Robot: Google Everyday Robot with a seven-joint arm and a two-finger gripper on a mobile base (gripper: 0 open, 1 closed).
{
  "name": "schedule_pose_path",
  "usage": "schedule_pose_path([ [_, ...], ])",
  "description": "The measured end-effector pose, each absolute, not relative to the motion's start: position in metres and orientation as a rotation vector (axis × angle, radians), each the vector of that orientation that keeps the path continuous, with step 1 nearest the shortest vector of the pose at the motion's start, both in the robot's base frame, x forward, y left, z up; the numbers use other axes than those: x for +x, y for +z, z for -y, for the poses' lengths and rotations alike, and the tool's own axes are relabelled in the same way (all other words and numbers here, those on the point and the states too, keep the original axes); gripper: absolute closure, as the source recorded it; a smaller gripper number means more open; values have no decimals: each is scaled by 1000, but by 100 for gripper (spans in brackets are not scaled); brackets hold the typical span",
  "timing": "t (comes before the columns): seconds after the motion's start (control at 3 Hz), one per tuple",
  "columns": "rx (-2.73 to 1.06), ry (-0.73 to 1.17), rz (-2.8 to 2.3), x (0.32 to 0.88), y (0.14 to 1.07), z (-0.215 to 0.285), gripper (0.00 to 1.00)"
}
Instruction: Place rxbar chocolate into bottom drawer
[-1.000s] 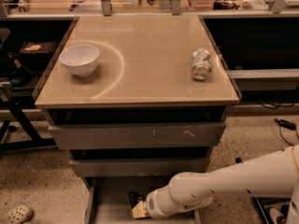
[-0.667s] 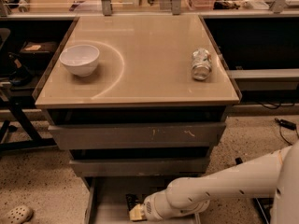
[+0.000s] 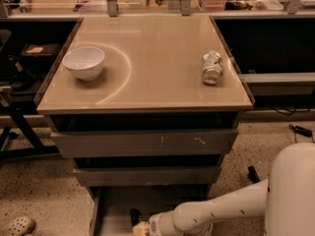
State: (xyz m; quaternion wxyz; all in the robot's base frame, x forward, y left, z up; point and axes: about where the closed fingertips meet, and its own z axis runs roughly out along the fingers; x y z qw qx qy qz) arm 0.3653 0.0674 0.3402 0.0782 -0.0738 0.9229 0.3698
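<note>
- Tan glossy surface (image 3: 157, 48) is capping the cabinet and carrying a pale curved glare.
- Your white arm (image 3: 231, 210) is spanning the lower right corner, smooth and rounded.
- Two wide grey drawer fronts (image 3: 145, 142) are showing pale scuffs and no lettering.
- Bottom drawer (image 3: 115, 205) is standing pulled out at floor level, a shallow grey tray with thin walls.
- Round white bowl (image 3: 83, 63) is sitting on the surface's left side.
- Crushed silver can (image 3: 212, 68) is lying on the surface's right side, its label unreadable.
- Pale sandal (image 3: 17, 226) is lying on the speckled floor, far left.
- Your gripper (image 3: 139, 225) is hanging inside the bottom drawer; it is closed on the Rxbar chocolate.
- Rxbar chocolate (image 3: 135, 215) is showing as a small dark shape at the gripper's tip, over the tray, with no print legible.
</note>
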Motion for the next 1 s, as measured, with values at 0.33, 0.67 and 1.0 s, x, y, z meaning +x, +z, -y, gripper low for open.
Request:
schedule_pose_path([
  [0.33, -221, 1107, -2763, 365, 340, -67, 100],
  [0.67, -178, 1151, -2754, 367, 315, -73, 100],
  [1.0, -84, 1207, -2680, 383, 275, -78, 100],
])
